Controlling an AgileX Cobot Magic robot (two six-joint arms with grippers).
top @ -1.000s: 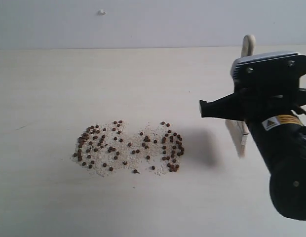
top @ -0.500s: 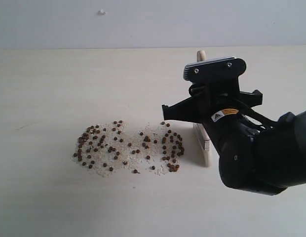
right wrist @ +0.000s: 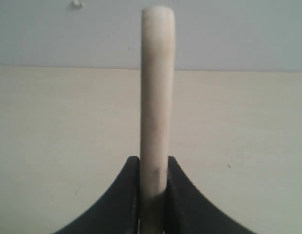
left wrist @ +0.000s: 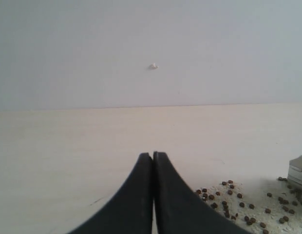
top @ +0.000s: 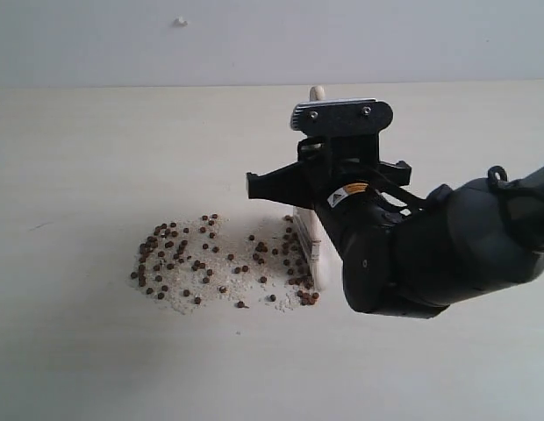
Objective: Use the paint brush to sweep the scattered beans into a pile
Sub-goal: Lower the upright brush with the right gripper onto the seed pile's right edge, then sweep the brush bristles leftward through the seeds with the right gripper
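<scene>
One paint brush (right wrist: 157,87), handle pinched between right gripper (right wrist: 153,168) fingers. Beans (top: 193,259), dozens, one loose patch, at bristle end. Left gripper (left wrist: 153,157) fingers pressed together, empty, beans near.

Beans (top: 180,259): reddish-brown, speckled across pale off-white grit (top: 241,282).
Paint brush (right wrist: 157,97) handle: whitish cream, plain.
Table (top: 123,149): light beige, faint wood grain.
Wall (top: 254,39): pale grey-blue.
Right arm (top: 447,254): black, with a yellow label (top: 353,191).
Left gripper (left wrist: 153,155): black.
</scene>
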